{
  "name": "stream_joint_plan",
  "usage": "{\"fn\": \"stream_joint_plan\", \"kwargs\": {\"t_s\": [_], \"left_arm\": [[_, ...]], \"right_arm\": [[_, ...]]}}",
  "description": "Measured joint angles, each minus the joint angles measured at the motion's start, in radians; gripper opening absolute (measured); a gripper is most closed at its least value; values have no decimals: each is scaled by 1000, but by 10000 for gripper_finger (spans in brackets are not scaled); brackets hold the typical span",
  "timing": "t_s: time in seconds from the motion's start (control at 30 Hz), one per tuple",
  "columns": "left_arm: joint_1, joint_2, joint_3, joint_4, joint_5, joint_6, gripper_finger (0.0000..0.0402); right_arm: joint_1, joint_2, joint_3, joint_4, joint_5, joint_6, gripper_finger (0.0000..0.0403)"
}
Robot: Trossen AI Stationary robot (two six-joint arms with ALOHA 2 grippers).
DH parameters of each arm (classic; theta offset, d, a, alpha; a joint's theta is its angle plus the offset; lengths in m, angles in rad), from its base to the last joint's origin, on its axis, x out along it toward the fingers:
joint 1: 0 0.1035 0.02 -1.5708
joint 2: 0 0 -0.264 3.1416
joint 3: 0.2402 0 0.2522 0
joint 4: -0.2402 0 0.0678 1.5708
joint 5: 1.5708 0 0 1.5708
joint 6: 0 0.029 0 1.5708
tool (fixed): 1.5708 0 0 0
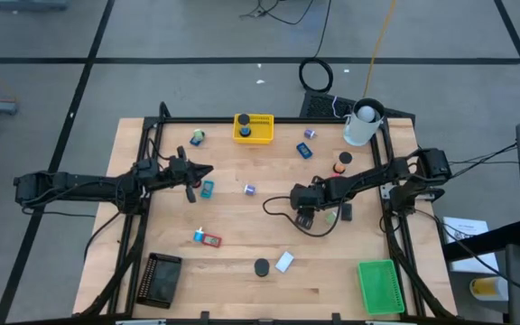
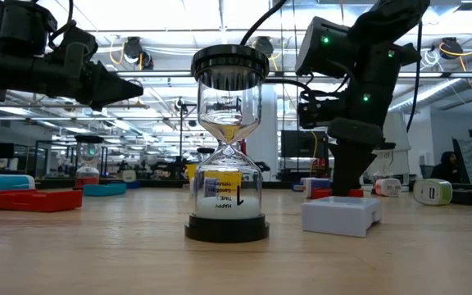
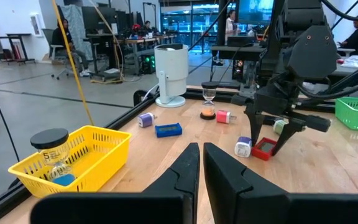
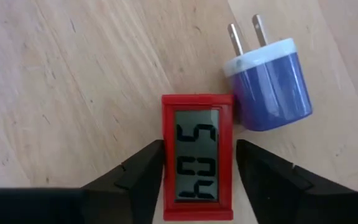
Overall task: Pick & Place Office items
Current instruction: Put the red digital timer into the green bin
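Wooden planks form the table top, on which small office items are scattered. The right gripper is lowered over a red digital clock that lies flat near the middle of the table. Its two fingers are set on either long side of the red case, just beside it or barely touching; a firm grip cannot be confirmed, and the clock is not lifted. A blue plug adapter, prongs pointing away, lies touching or almost touching the clock's upper corner.

The clock is judged to be light, rigid plastic with smooth sides, so it may slip or twist if pinched off centre. Hold is best taken across the narrow width at mid-length, on the frame and not on the display. Care is called for so that the adapter is not dragged along.

The left gripper is held above the table, on the far side of the clock from the right arm, fingers pressed together with nothing between them. A yellow mesh tray holding an hourglass sits beyond the clock toward the table's far edge.
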Motion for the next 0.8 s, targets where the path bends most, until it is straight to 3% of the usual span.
{"fn": "stream_joint_plan", "kwargs": {"t_s": [0.23,0.57,0.8], "left_arm": [[0,0,0,0,0,0,31],[0,0,0,-9,0,0,31],[0,0,0,-15,0,0,31]], "right_arm": [[-5,-1,0,0,-27,-16,155],[6,-107,0,-54,-99,15,164],[104,-232,0,-166,-159,131,160]]}}
